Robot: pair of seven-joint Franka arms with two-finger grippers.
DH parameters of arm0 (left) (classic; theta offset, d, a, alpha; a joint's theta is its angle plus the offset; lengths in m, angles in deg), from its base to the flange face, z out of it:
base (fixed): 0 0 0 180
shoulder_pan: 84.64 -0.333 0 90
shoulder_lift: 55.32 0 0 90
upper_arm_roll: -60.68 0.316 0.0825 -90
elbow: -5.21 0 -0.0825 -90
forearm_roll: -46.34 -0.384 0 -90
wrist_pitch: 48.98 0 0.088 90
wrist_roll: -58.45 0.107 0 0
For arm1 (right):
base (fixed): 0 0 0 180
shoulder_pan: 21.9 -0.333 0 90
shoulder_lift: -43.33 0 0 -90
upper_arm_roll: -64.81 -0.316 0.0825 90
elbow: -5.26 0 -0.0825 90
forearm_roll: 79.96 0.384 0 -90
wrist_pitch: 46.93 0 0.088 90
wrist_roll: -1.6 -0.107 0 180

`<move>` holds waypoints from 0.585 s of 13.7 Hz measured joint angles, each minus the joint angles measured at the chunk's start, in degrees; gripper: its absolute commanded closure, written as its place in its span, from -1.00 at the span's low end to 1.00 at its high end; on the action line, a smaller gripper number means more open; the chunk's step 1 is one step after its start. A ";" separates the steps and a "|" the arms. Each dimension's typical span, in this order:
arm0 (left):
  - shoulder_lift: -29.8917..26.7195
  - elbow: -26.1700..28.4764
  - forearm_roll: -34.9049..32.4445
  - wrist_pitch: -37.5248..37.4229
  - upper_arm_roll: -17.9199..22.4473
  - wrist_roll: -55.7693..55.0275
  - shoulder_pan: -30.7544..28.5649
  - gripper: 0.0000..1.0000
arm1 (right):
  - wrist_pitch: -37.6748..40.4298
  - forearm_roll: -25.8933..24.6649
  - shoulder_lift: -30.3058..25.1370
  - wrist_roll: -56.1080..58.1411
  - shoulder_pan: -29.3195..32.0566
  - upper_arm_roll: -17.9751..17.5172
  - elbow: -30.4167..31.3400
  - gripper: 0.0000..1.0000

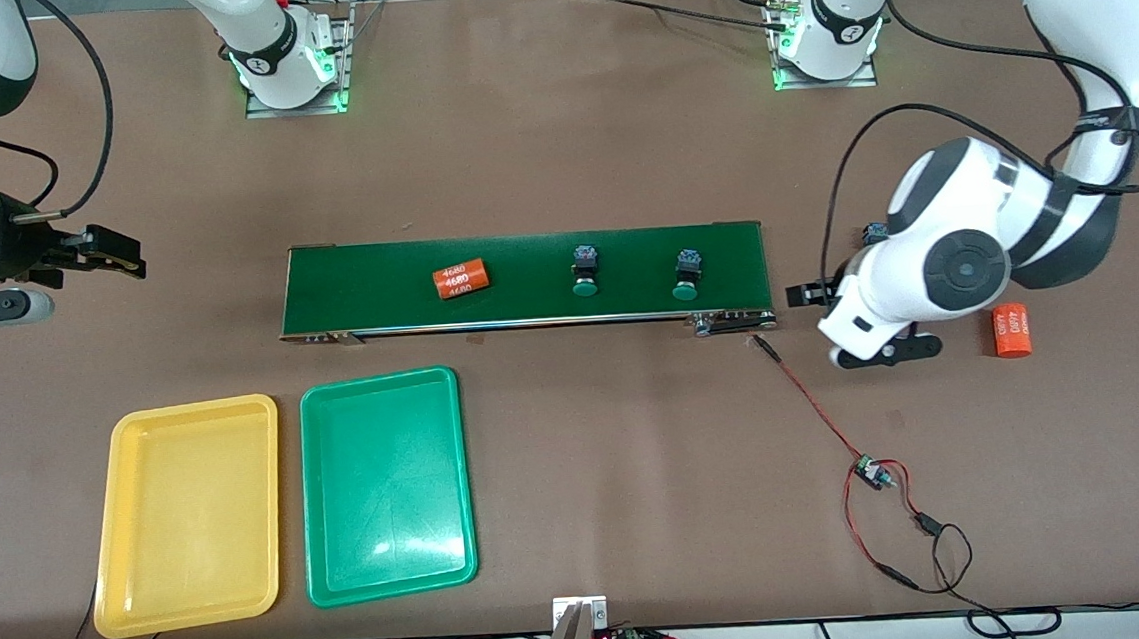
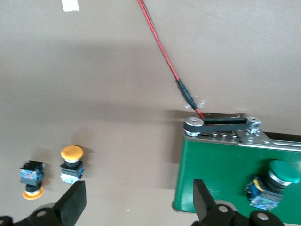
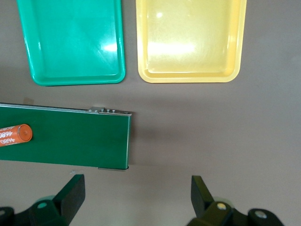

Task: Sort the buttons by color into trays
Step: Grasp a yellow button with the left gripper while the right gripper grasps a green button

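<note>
Two green buttons lie on the dark-green conveyor belt. The one nearest the left arm's end also shows in the left wrist view as a green button. Two yellow-orange buttons lie on the bare table off that end. My left gripper hangs open over the table between the belt's end and those buttons, with nothing in it. My right gripper is open and empty over the table off the belt's other end. The yellow tray and green tray lie side by side, nearer the front camera than the belt.
One orange "4680" cylinder lies on the belt toward the right arm's end. Another orange cylinder lies on the table by the left arm. A red and black wire runs from the belt's corner toward the table's front edge.
</note>
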 measured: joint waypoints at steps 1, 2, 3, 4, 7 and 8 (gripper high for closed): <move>0.00 -0.37 -0.09 0.00 0.03 1.23 -0.64 -1.00 | 0.00 0.09 0.07 -0.01 -1.09 -0.10 0.01 -1.00; -0.01 -0.72 -0.15 0.00 0.04 2.62 -1.26 -1.00 | -0.03 0.36 0.37 -0.04 -2.56 -0.23 0.03 -1.00; -0.02 -0.92 -0.17 0.00 0.16 4.31 -1.94 -1.00 | -0.19 1.06 0.95 -0.50 -4.36 -0.35 0.04 -1.00; -0.15 -1.04 -0.23 0.00 0.95 6.54 -2.37 -1.00 | -0.51 2.58 1.88 -2.34 -6.46 -0.45 0.05 -1.00; -2.18 -0.92 2.46 0.05 9.89 15.81 0.23 -1.00 | -1.71 9.46 6.32 -9.84 -13.25 -0.67 0.11 -1.00; -3.06 -0.26 4.03 0.07 12.39 18.23 1.22 -1.00 | -3.28 10.28 8.04 -12.72 -15.96 -0.71 0.11 -1.00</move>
